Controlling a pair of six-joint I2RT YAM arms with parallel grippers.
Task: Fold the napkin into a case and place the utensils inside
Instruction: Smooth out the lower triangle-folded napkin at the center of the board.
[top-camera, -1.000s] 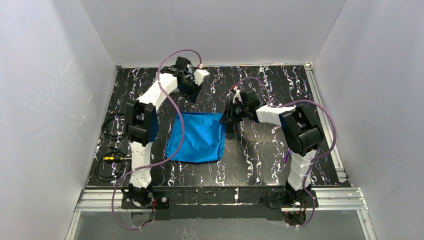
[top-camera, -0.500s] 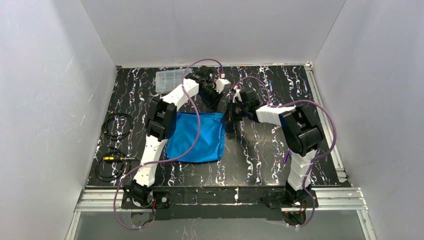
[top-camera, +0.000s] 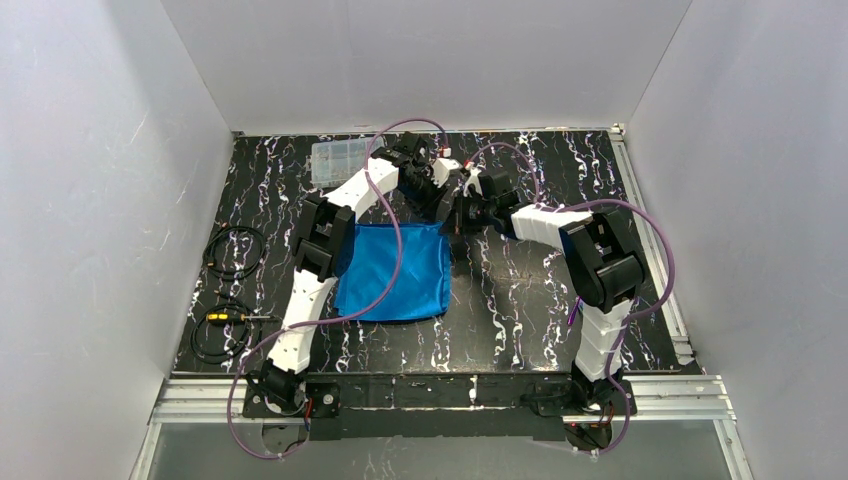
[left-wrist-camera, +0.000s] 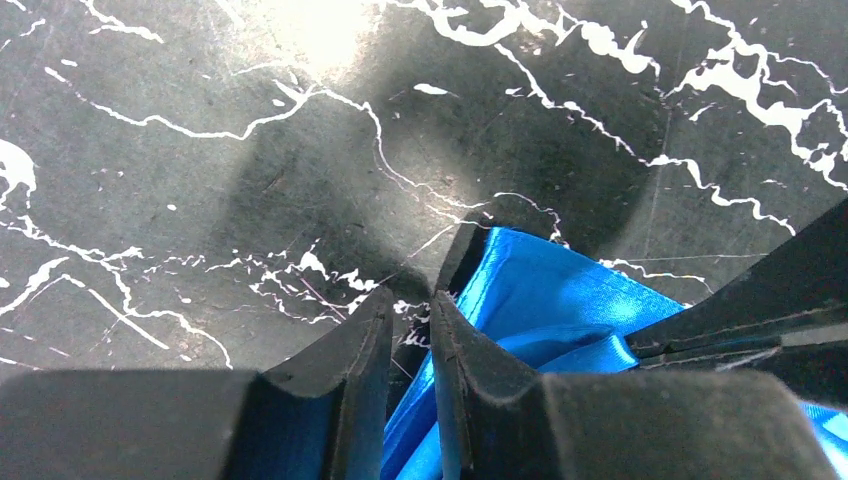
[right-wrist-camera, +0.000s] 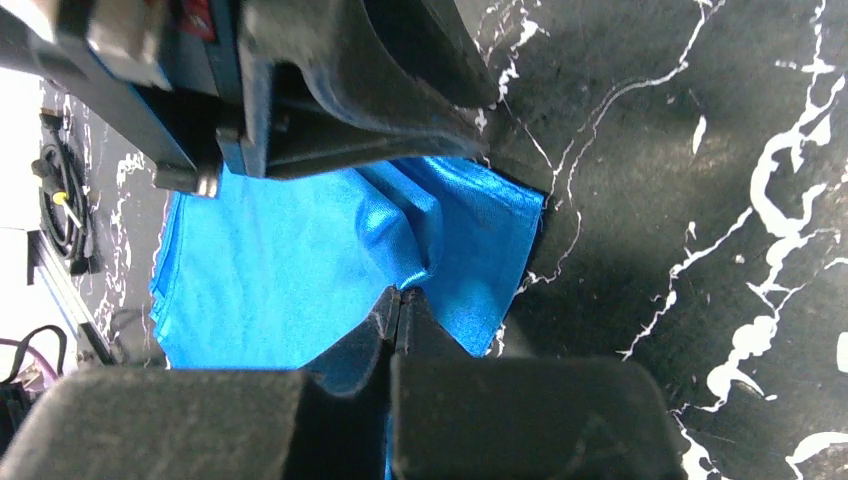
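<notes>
Here the bright blue, slightly shiny cloth napkin (top-camera: 395, 270) lies on the black, white-veined bench (top-camera: 520, 300), left of the middle and just in front of the left arm's elbow. From above it reads as a broad, roughly square sheet with a softly curved near edge, mostly flat, not a narrow pouch. Its far right corner is where both arms meet.

The right hand (top-camera: 458, 215) reaches in from the right, and its wrist view shows the two dark fingers pressed together with a pucker of blue cloth gathered at their tips, so it is clenched on the napkin at that corner. Folds run from the pinch toward the corner's edge.

The left hand (top-camera: 443, 195) comes down over the far edge of the cloth and sits just beside the right one, almost touching it. In its own wrist view the fingers (left-wrist-camera: 365, 335) stand a narrow slit apart right at the raised corner of the napkin, with blue showing in the slit and beside the right-hand finger. I cannot tell whether cloth is actually nipped between them.

A clear plastic compartment box (top-camera: 338, 153) sits at the far left of the bench, well apart from the napkin. Two coils of black cable (top-camera: 232, 250) lie near the bench's left edge.
</notes>
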